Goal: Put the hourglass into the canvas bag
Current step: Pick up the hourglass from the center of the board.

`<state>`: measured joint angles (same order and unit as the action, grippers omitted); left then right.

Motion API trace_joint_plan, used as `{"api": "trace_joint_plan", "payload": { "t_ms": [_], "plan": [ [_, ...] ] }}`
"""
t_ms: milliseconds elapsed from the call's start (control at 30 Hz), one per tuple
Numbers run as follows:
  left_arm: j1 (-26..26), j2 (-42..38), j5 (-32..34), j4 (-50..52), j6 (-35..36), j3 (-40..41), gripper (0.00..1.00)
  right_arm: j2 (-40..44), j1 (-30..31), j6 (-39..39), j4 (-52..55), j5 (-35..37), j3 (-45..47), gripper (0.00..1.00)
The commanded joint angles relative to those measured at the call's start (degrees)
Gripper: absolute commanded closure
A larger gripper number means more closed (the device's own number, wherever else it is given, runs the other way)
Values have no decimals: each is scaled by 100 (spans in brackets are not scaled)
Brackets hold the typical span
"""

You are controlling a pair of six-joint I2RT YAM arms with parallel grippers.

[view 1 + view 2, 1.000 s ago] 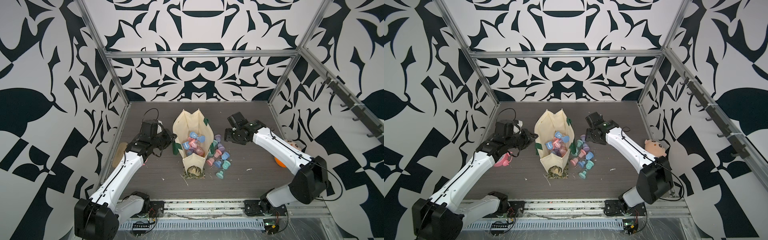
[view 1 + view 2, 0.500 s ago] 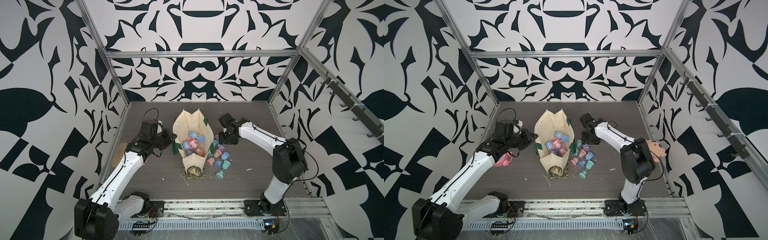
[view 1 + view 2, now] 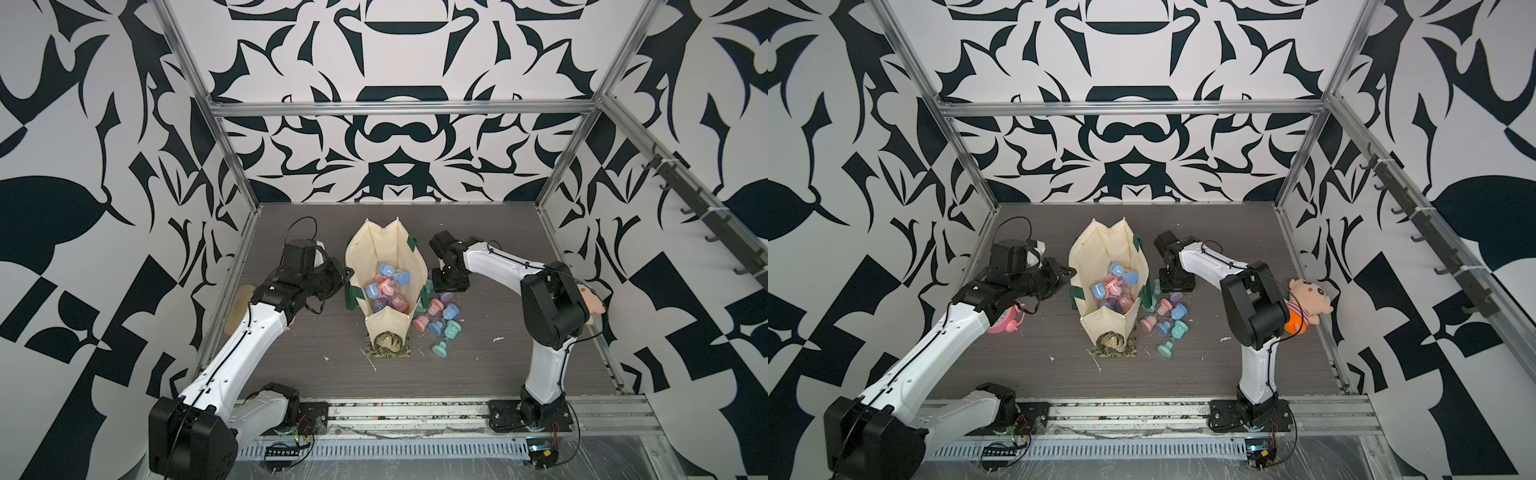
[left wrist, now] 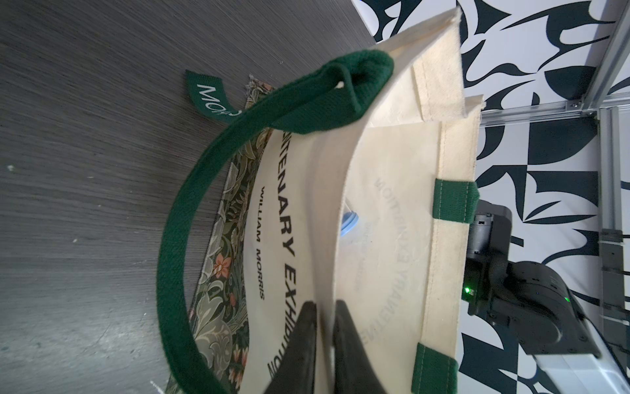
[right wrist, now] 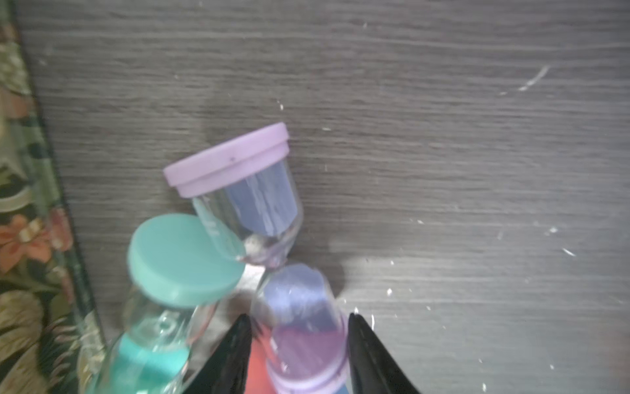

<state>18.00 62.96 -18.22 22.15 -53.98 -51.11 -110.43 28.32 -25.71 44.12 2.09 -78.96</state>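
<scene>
At 9 o'clock on the dark table, a pink item is lying half hidden under the left arm. Just past it, the left gripper is pinching the rim of the canvas bag. Its jaws are sitting almost together with only the cream fabric between them, and a green handle is looping out over the table beside them.

The bag is standing mid-table on its closed bottom, its mouth gaping upward, and a heap of pastel hourglasses is resting inside.

At 4 o'clock of the bag, loose hourglasses are lying bunched on the table, with a mint one slightly apart at their 6 o'clock. The lilac hourglass is lying on its side at the pile's 12 o'clock end, outside the bag at its 3 o'clock, touching a teal hourglass.

The right gripper is pointing down over it, jaws standing narrow on either side of one bulb. One finger is touching the glass and the other is just beside it; I cannot tell whether they are squeezing.

At 3 o'clock, by the table edge, a plush doll is lying behind the right arm.
</scene>
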Motion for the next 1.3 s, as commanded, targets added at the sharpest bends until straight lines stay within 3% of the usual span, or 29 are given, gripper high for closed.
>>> {"api": "trace_joint_plan", "payload": {
  "t_ms": [0, 300, 567, 767, 1267],
  "plan": [
    [-23, -64, -11, 17, 79, -9, 85, -68, -3, 32, -5, 8, -150, 53],
    [-20, -91, -15, 13, 85, 23, 85, -346, -28, -72, -272, 65, 156, 61],
    [-21, -126, -15, -27, 71, 64, 82, -263, -146, -266, -474, 20, 545, 87],
    [-24, -101, -15, -41, 54, 66, 81, 339, -157, -319, -372, 111, 632, 100],
    [-24, -123, -16, -40, -8, 58, 81, 2817, -138, -886, -19, 226, 1081, 100]
  ]
}}
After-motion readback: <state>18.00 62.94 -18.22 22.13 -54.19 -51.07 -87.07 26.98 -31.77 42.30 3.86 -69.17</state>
